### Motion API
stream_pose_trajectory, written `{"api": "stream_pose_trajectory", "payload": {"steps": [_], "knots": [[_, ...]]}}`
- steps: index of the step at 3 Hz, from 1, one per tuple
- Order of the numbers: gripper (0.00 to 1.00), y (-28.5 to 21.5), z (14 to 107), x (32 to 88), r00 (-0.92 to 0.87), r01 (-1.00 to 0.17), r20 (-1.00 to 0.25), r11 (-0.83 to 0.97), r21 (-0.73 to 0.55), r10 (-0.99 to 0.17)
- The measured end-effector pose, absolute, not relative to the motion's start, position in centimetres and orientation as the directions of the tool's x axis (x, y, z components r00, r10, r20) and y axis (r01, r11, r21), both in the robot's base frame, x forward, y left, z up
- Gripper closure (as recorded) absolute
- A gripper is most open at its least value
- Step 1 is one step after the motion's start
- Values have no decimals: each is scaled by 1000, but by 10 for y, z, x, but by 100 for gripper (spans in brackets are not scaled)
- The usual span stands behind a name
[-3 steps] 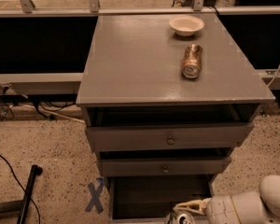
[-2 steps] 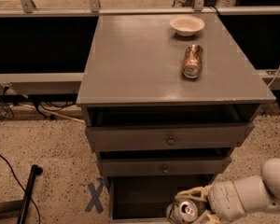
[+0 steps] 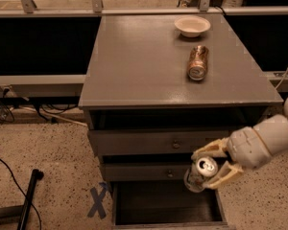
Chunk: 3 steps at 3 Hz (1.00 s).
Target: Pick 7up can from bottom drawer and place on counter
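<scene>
The 7up can (image 3: 200, 173), silver-white with green marks and a pull-tab top, is held tilted in my gripper (image 3: 210, 166). The gripper's tan fingers (image 3: 211, 150) close on it from above and below. The can hangs in front of the middle drawer, above the open bottom drawer (image 3: 168, 205), whose dark interior shows nothing inside. My white arm comes in from the right. The grey counter (image 3: 139, 66) lies above and behind the can.
A copper-orange can (image 3: 198, 62) lies on its side on the counter's right part. A white bowl (image 3: 192, 26) sits at the back right. Two knobbed drawers (image 3: 163, 143) are slightly open. A blue X mark (image 3: 98, 201) and a black pole (image 3: 30, 195) are on the floor at left.
My gripper has lifted the 7up can up out of the bottom drawer, from the frame's lower edge to the level of the middle drawer.
</scene>
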State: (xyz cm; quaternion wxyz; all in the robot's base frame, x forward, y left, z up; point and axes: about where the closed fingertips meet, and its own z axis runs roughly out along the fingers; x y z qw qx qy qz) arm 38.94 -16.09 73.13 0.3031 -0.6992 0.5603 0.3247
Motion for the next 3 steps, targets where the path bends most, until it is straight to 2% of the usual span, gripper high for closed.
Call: {"api": "stream_pose_trajectory", "payload": {"steps": [2, 3], "knots": [[100, -169, 862, 432, 177, -981, -738, -178, -79, -651], [100, -174, 899, 456, 136, -991, -745, -103, -91, -654]]}}
